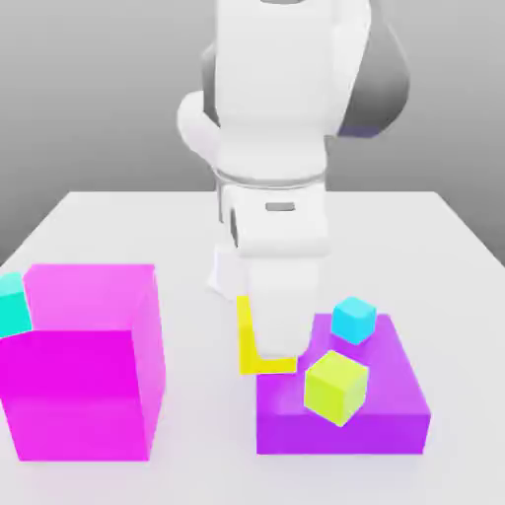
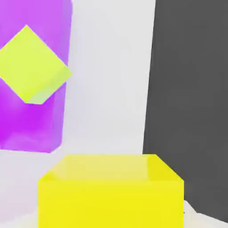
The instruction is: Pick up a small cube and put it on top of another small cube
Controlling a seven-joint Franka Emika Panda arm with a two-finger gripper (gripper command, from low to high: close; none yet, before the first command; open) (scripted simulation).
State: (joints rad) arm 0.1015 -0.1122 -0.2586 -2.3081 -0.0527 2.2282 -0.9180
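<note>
Over the white worktop, my arm hangs nearly straight down, its wrist blocking much of the exterior view. My end effector is clamped narrow on the small cube, the pure-yellow one, which shows as an L-shaped sliver at the 7 o'clock edge of my hand; in the hand view the same cube sits right up against the camera, gripped. Whether it rests on the worktop or rides just clear of it I cannot fairly tell, since my hand covers its base.

At about 4 o'clock from the cube lies the flat purple block, touching or just beside the cube's lower corner as the exterior view has it. On that block a lime yellow-green cube stands turned corner-on near the front, and a cyan cube sits toward the back, at roughly 1 o'clock from the lime one. In the hand view the lime cube shows as a diamond on the purple slab.

Well apart, at 9 o'clock, stands the tall magenta block, with a second cyan cube against its upper far edge.
</note>
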